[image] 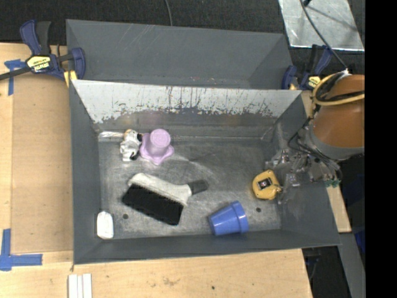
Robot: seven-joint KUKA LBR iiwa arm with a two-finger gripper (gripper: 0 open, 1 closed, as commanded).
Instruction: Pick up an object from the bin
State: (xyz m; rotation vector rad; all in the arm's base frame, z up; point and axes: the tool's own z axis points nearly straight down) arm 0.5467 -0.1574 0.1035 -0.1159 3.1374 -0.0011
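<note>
While the jaws hang just right of the yellow tape measure, right-centre of the frame, the approach seems in hand; their state I cannot tell. Next: centre over it, then descend.

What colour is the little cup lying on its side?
The cup is blue, clear in the camera view.

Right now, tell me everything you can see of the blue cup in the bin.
The blue cup is small, plain and tapered, and looks like smooth plastic. It lies tipped on its side on the floor of the grey bin, close to the front wall and right of the middle. It looks whole and unmarked. Nothing touches it: the black block lies apart to its left, and the yellow and black thing lies apart, up and to its right.
</note>
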